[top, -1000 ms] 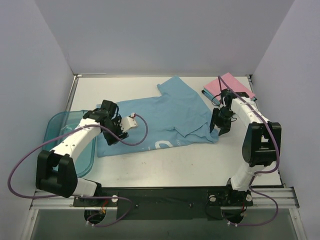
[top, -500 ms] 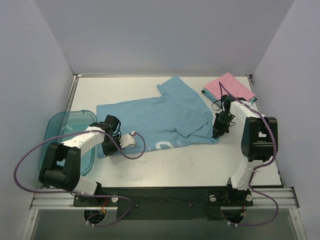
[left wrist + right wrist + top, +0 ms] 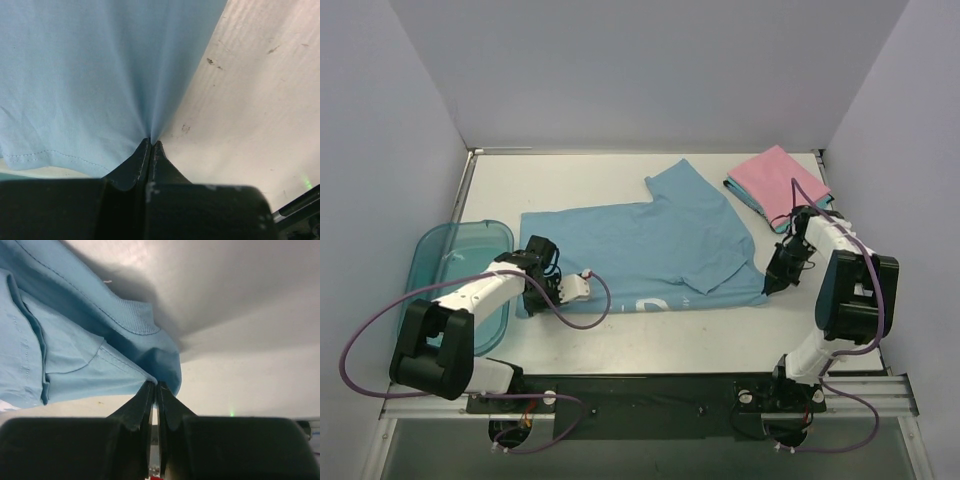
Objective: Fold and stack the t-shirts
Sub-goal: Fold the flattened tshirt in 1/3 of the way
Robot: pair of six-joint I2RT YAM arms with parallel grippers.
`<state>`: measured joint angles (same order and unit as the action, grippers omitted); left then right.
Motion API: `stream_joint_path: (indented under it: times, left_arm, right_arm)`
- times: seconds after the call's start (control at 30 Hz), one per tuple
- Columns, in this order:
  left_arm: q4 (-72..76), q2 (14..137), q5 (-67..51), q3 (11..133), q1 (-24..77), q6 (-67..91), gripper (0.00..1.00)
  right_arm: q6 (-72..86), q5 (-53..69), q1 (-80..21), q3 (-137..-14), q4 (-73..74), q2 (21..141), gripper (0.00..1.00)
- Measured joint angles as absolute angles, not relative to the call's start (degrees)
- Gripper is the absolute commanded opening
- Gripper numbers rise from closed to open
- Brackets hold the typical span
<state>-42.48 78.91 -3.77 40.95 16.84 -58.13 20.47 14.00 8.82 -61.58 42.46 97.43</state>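
A white table [image 3: 720, 330] is seen from above, with two robot arms mounted at its near edge. A light blue t-shirt [image 3: 640, 240] lies spread across the middle of the table. One sleeve points toward the far edge, and part of the cloth is folded over on the right side. A bit of white lettering shows along its near hem.

The left tool [image 3: 151, 145] is at the shirt's near left corner. Its jaws are pressed fully together, pinching a tuck of the blue cloth just above the stitched hem, and the fabric fans out from the tips. The right tool [image 3: 154, 385] is at the shirt's near right corner, low over the table. Its jaws are likewise clamped tight on a fold of the blue cloth, beside a ribbed edge.

At the far right corner of the table sits a folded pink t-shirt [image 3: 778, 175]. It rests on a folded teal t-shirt [image 3: 752, 203], of which only an edge shows. A translucent teal plastic bin [image 3: 420, 255] lies at the left edge of the table, with the left arm reaching across it.
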Motion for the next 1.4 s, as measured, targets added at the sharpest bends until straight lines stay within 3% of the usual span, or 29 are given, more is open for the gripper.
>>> stream_joint_path:
  times: [0.03,0.07,0.1,0.13,0.2,0.27,0.47,0.6,0.83,1.1,1.17,1.3,1.37,1.4]
  left_arm:
    - [-42.76,78.85,-4.01,40.95,16.84,-58.15,0.0]
    - [-43.09,78.85,-4.34,40.95,16.84,-58.3,0.09]
    - [-43.4,78.87,-4.6,40.93,16.84,-58.48,0.17]
    - [-43.62,78.87,-4.82,40.91,16.86,-58.81,0.37]
    - [-44.05,78.96,-5.13,40.88,16.88,-59.61,0.53]
    - [-45.23,79.11,-5.39,40.95,16.91,-60.23,0.58]
    - [-55.48,80.6,-7.53,48.93,16.25,-60.64,0.61]
    - [-56.49,82.17,-10.5,59.27,12.25,-59.42,0.61]
    - [-53.56,93.25,-10.96,64.25,7.77,-57.74,0.62]
    - [-51.59,100.44,-9.13,66.72,6.68,-58.17,0.61]
    - [-51.03,102.1,-8.23,67.7,5.34,-58.74,0.56]
    - [-51.7,104.2,-8.25,68.84,3.86,-59.79,0.41]
    - [-53.1,104.31,-9.15,68.95,3.86,-60.51,0.26]
    - [-53.82,104.31,-9.56,68.95,3.9,-60.82,0.08]
  right_arm:
    - [20.51,14.02,8.82,-60.53,42.98,96.68,0.04]
    - [20.53,14.09,8.82,-59.7,43.38,96.31,0.08]
    - [20.6,14.39,8.78,-59.18,43.48,96.27,0.19]
    - [20.53,14.76,8.78,-58.5,43.33,96.31,0.25]
    - [20.67,15.09,8.82,-57.8,43.27,96.49,0.37]
    - [20.95,14.83,8.82,-57.78,43.03,96.53,0.41]
    - [22.63,11.97,9.04,-56.77,42.48,93.27,0.43]
    - [23.53,12.62,9.06,-55.29,42.41,88.86,0.52]
    - [24.23,14.83,9.85,-51.88,39.11,90.83,0.48]
    - [25.15,16.58,10.17,-49.89,35.42,95.22,0.07]
    - [25.17,17.26,10.35,-49.5,34.87,95.13,0.0]
    - [25.28,18.55,11.35,-49.28,34.81,95.13,0.0]
    - [25.3,18.63,11.94,-49.25,34.76,95.09,0.0]
    - [25.28,18.68,12.29,-49.23,34.7,95.0,0.0]
